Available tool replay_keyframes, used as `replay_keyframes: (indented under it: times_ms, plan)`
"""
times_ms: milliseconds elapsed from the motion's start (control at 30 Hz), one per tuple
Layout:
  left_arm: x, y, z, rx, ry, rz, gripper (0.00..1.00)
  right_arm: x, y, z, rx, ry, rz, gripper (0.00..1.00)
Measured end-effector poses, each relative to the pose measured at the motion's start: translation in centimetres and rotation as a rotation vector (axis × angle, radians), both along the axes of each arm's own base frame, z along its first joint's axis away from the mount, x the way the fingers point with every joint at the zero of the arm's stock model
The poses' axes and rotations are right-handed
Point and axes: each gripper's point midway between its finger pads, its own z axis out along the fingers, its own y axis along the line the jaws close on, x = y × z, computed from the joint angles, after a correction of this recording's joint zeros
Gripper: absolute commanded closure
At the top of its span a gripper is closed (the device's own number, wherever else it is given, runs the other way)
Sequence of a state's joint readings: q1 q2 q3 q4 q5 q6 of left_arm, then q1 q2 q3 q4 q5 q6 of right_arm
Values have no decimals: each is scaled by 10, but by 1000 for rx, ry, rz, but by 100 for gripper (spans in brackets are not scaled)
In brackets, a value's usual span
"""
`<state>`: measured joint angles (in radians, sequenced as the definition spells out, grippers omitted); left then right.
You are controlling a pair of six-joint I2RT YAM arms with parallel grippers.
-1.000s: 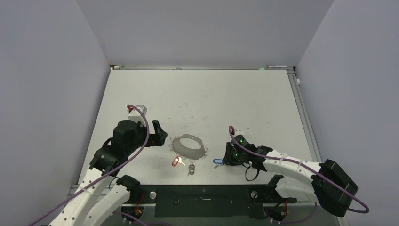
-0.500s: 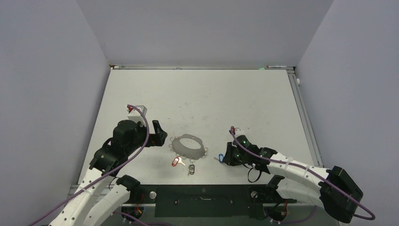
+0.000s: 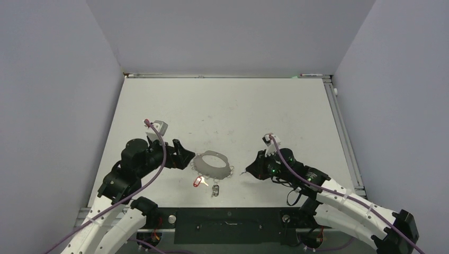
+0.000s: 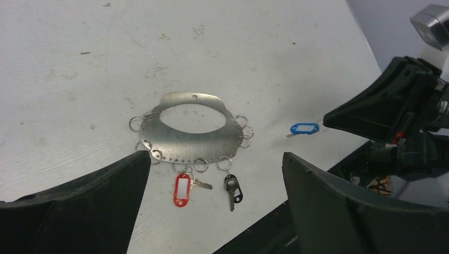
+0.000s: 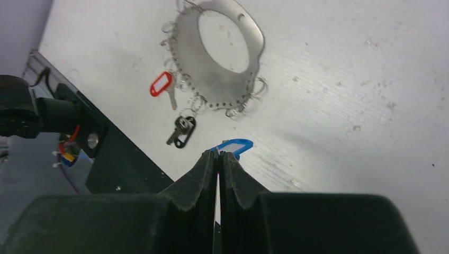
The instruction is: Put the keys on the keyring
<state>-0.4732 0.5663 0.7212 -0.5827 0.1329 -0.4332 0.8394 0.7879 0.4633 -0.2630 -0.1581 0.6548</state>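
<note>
Where right jaws tight, blue key (image 5: 241,143).

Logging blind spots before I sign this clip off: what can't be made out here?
- Right wrist view: where the right gripper pinches the blue-tagged key; its own shut fingers cover the contact.
- Top view: split rings on the keyring and the blue-tagged key, too small.

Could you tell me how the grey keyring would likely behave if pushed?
The keyring looks like thin flat sheet metal, so it would probably slide stiffly. The red-tagged key and dark key seem hooked to its rim and would likely trail loosely.
</note>
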Motion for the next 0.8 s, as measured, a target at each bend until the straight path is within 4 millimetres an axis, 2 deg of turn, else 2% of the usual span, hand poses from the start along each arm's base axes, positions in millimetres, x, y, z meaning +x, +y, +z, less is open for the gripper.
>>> replay_keyframes:
  times_ms: [133,367,600,800]
  plan:
    - [-11,-18,13,-80,-42,-114,13,1,9,33,96,-88,40,95]
    - [-33,-48,51,-258,-165,-319,20,-2,22,87,267,-245,109,95]
    - [-44,-66,90,-391,-268,-438,35,-6,36,140,435,-389,171,95]
    - [-52,-84,118,-480,-327,-531,42,-16,44,188,589,-512,227,95]
